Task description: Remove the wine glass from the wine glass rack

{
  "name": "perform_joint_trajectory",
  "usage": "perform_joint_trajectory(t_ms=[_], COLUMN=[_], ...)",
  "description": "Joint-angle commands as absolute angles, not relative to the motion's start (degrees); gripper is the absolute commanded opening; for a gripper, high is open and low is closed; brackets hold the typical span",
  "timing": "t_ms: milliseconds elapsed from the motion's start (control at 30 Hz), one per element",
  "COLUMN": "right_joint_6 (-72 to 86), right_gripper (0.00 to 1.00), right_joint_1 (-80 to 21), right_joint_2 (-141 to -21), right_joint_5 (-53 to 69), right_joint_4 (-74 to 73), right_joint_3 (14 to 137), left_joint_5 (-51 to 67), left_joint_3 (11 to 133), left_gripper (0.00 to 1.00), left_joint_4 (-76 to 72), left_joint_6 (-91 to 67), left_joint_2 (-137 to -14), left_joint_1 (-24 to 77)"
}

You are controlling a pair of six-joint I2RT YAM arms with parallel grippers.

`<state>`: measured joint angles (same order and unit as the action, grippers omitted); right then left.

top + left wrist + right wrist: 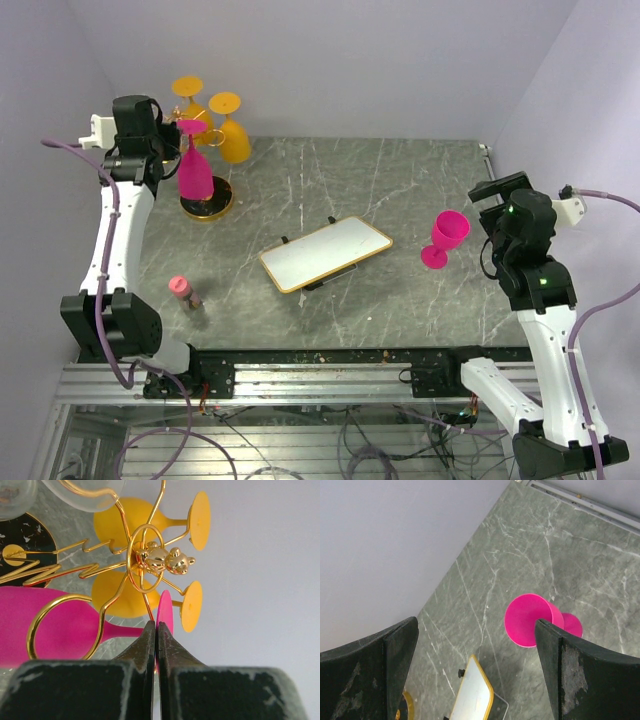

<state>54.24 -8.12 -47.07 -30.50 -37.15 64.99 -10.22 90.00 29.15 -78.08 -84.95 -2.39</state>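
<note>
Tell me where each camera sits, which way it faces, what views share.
Top external: above and behind the bases, looking down at the table; the left arm and right arm show.
Left wrist: faces the wine glass rack; left gripper shut on the hanging pink wine glass by its foot.
Right wrist: looking down past the open right gripper at the standing pink glass.
Shared: top and right wrist both show that glass and the gold-rimmed tray.

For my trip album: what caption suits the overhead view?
Left hand pinches a pink wine glass hanging on the gold rack; another pink glass stands by the open right hand.
</note>
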Motion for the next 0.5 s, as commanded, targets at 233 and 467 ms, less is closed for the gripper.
perform_joint_trajectory(t_ms=[233, 467], right_joint_6=[53.95, 47.63], right_gripper=[1.0, 0.99], right_joint_1=[-8.44, -8.5], right_joint_2=[-47.71, -46.28], right_joint_5=[-28.19, -19.91], right_joint_4=[-36.29, -30.21], right_joint_3=[66.0, 62.64], left_joint_5=[1.21, 14.57], left_joint_3=[81.02, 74.03], left_gripper=[0.07, 0.07], left_joint_4=[24.47, 17.85], left_joint_6=[-79.76, -72.29], left_joint_2=[-73.72, -65.18], left_joint_1=[-3.25, -3.25])
